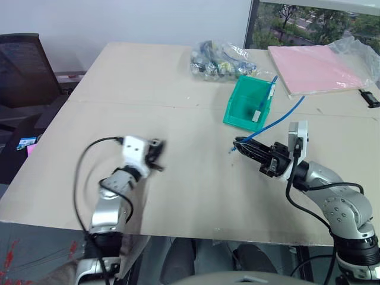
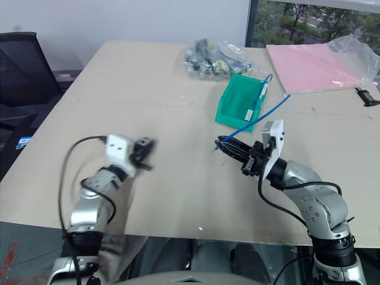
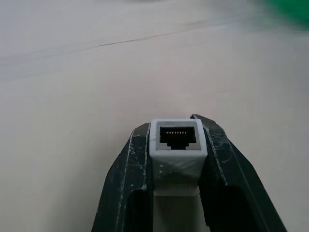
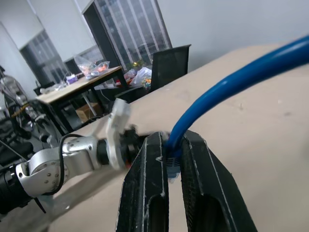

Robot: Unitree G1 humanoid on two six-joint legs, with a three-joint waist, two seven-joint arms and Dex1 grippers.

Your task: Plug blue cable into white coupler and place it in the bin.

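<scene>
My left gripper [image 3: 176, 159] pinches the white coupler [image 3: 177, 140] above the bench's [image 1: 178, 196] left half, my right gripper [image 4: 175, 145] the blue cable [image 1: 279, 116]; I judge skewed plug-to-socket alignment could jam insertion.

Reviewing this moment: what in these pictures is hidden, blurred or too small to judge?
- Left gripper, head views: motion blur hides its fingers and the white coupler they clamp.
- Blue cable plug, right wrist view: buried between the right gripper fingers.
- Cable's far end, in the air right of the bin: too small to tell plug detail.
- Clear bag of parts: contents too small to identify.
</scene>
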